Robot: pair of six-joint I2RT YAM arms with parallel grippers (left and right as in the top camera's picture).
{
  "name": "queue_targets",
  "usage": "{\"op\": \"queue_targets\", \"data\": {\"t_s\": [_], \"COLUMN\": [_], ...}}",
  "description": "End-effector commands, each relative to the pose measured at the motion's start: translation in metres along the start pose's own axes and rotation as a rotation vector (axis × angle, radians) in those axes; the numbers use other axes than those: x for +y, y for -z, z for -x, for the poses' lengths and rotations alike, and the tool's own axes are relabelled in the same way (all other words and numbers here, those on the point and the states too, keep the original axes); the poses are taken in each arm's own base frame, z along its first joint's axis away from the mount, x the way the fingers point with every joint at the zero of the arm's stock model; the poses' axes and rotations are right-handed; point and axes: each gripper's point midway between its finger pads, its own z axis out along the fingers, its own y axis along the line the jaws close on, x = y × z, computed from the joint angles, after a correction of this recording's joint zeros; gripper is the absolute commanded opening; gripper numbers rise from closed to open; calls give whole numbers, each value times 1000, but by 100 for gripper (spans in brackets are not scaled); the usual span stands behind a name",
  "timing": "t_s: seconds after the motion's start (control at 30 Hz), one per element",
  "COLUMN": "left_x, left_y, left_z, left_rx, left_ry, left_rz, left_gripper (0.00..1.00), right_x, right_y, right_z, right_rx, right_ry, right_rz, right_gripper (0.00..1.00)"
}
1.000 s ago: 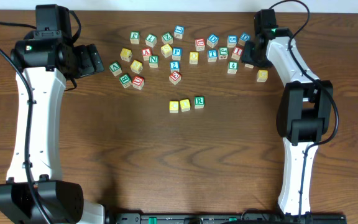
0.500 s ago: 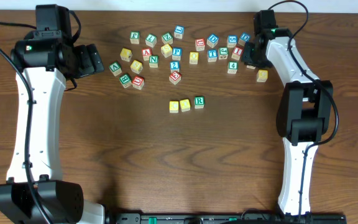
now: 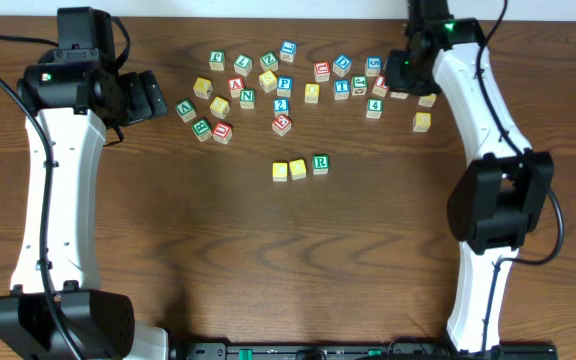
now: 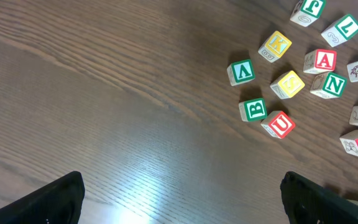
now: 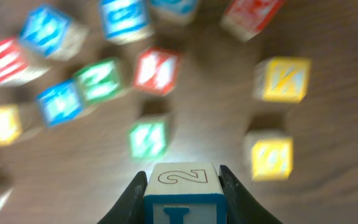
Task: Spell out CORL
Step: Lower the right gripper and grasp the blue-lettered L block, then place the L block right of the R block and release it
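Gripping a block (image 5: 183, 180) with a 2 on top and a blue letter on its front, the right gripper (image 3: 400, 70) hangs over the loose blocks (image 3: 341, 87) near the far right corner. The left gripper (image 4: 188, 202), jaws wide, sits near the far left corner. A row of three, ending in the R block (image 3: 320, 163), stands mid-worktop (image 3: 268, 260).

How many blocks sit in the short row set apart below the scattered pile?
3: the left yellow block, the middle yellow block beside it, and the green R block at the right end. Nothing covers that row.
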Motion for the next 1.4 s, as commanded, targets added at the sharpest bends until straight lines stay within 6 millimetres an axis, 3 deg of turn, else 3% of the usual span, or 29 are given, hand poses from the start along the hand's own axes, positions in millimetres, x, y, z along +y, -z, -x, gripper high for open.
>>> {"op": "queue_targets", "data": {"t_s": [0.0, 0.27, 0.37, 0.67, 1.23, 1.3, 1.37], "left_x": [3, 2, 2, 2, 1, 1, 1], "left_y": [-4, -4, -4, -4, -4, -4, -4], "left_z": [-2, 0, 1, 3, 5, 5, 5], "left_rx": [11, 4, 1, -8, -14, -14, -14], "left_ry": [-16, -15, -15, -14, -12, -13, -12], "left_rz": [16, 14, 14, 11, 9, 9, 9], "left_gripper": [99, 99, 99, 99, 99, 99, 99], "right_x": [37, 70, 68, 65, 67, 67, 67], "right_y": [6, -32, -46, -67, -76, -76, -76], "right_z": [-29, -99, -112, -129, -159, -159, -158], "right_rx": [77, 278, 294, 313, 373, 371, 371], "right_ry": [82, 200, 210, 212, 177, 177, 177], "right_rz": [43, -10, -83, -140, -169, -168, -168], "right_gripper": [22, 19, 19, 19, 21, 25, 39]}}
